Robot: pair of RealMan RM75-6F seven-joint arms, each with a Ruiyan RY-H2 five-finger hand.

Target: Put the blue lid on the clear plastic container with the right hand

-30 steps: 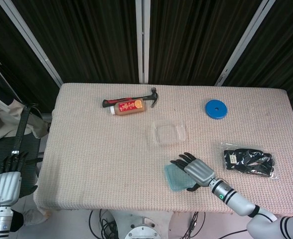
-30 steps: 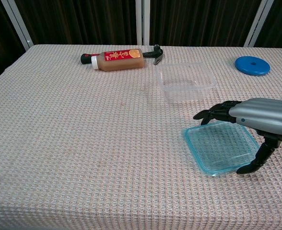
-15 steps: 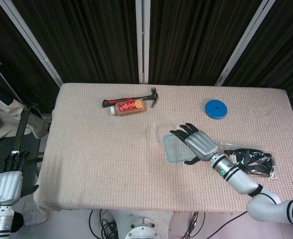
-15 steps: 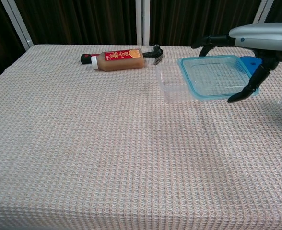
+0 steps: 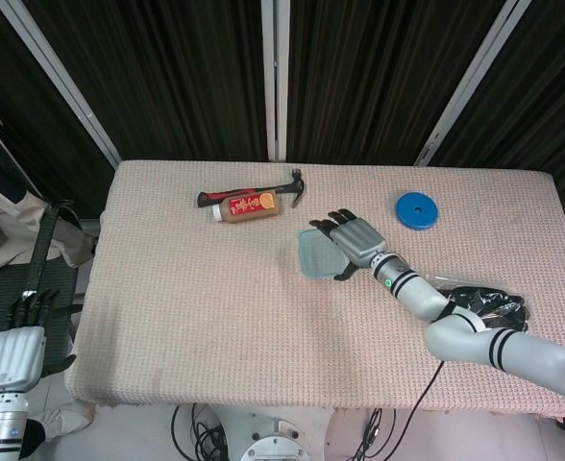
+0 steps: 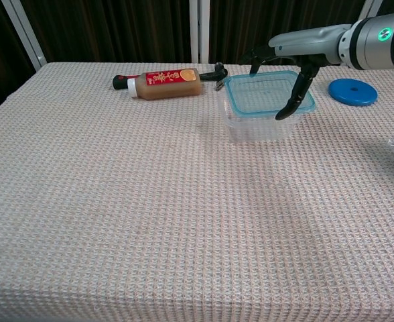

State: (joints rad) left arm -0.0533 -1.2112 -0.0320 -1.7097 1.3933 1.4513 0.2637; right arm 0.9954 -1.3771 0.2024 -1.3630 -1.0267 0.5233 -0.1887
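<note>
Held in the right hand, pinched between thumb below and fingers above: the blue lid, a thin, translucent, square piece with rounded corners and a raised teal rim. Held now over the clear plastic container, a see-through box with soft rounded walls, near the middle of the far half of the tabletop. The rim is not yet pressed down; in the chest view held just above the container mouth.

Covering the tabletop, a pale pink waffle-weave cloth, coarse and regular.

Behind the container, toward the far edge: a brown bottle with red label, lying on its side, and just behind it, touching or nearly so, a hammer with black and red handle and dark metal head. Well to the right, a flat round blue disc with a small hole in its centre. Near the right edge, a clear bag of black items, partly hidden by the right arm.

Wide bare cloth across the whole left and near part of the tabletop.

Off the tabletop at the far left and low: the left hand, silver back, dark fingers straight and apart, holding nothing.
</note>
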